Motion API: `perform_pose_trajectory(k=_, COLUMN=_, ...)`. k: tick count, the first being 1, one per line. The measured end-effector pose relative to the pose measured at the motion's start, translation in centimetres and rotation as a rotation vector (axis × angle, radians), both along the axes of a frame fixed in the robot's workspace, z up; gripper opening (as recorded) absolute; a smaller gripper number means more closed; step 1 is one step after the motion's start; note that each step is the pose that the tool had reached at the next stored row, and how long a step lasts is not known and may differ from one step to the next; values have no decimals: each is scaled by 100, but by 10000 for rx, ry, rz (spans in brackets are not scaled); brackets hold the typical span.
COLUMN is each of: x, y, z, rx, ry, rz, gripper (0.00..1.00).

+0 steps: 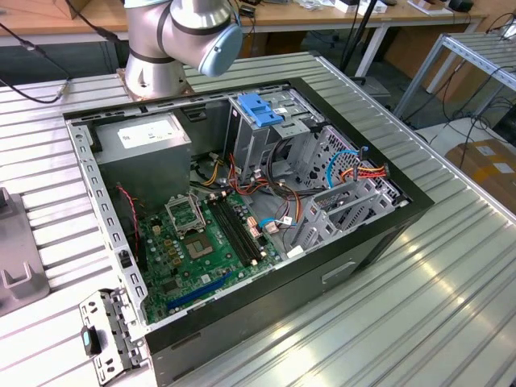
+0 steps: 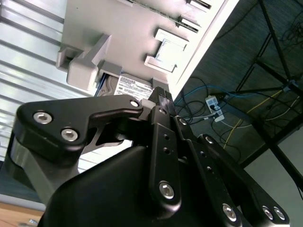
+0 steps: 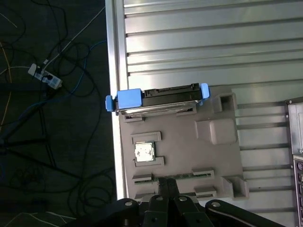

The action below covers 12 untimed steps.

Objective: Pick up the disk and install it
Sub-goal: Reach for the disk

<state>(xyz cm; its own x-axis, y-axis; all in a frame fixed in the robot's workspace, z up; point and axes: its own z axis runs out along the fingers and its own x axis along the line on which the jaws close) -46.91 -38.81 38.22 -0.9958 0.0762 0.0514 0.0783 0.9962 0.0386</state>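
Starting near: a metal bracket (image 1: 105,334) is lying on the ribbed table (image 1: 419,306) at the near corner of the case, on the exterior view's left. Behind it the open computer case (image 1: 387,218) is lying on its side, its motherboard (image 1: 205,242) facing up. A blue latch (image 1: 262,109) is sitting on the drive cage at the far end, and beyond that the arm's base (image 1: 157,56) is standing.

In the first wrist view the gripper (image 3: 168,189) is hovering at the grey fixture tray (image 3: 189,161), claw closed right up and gripping nothing (a processor chip (image 3: 144,151) is resting in a tray pocket close by). The disk (image 3: 158,98) is standing on edge in the tray slot farthest from the claw, by the table's edge and clear of the gripper.
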Motion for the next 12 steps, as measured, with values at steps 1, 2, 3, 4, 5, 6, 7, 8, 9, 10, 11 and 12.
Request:
perform_pose_trajectory(k=1, x=-9, y=0, z=0, rx=0, ry=0, rz=0, gripper=10)
perform_pose_trajectory(k=2, x=-16, y=0, z=-1, rx=0, ry=0, rz=0, gripper=10)
perform_pose_trajectory(k=3, x=-30, y=0, z=-1, rx=0, ry=1, rz=0, gripper=10)
perform_pose_trajectory(k=4, x=-36, y=0, z=-1, rx=-1, ry=0, rz=0, gripper=10)
perform_pose_trajectory(k=5, x=-42, y=0, z=-2, rx=0, ry=0, rz=0, gripper=10)
perform_pose_trajectory(k=6, x=-49, y=0, z=-2, rx=0, ry=0, rz=0, gripper=10)
perform_pose_trajectory(k=7, x=-55, y=0, z=-3, rx=0, ry=0, rz=0, gripper=10)
perform_pose_trajectory(k=8, x=-64, y=0, z=-4, rx=0, ry=0, rz=1, gripper=10)
perform_pose_trajectory(k=9, x=-72, y=0, z=-4, rx=0, ry=0, rz=0, gripper=10)
perform_pose_trajectory(k=10, x=-78, y=0, z=-4, rx=0, ry=0, rz=0, gripper=10)
perform_pose_trajectory(k=11, x=-84, y=0, z=-5, rx=0, ry=1, rz=0, gripper=10)
perform_pose_trajectory(k=12, x=-91, y=0, z=-5, rx=-1, ry=1, rz=0, gripper=10)
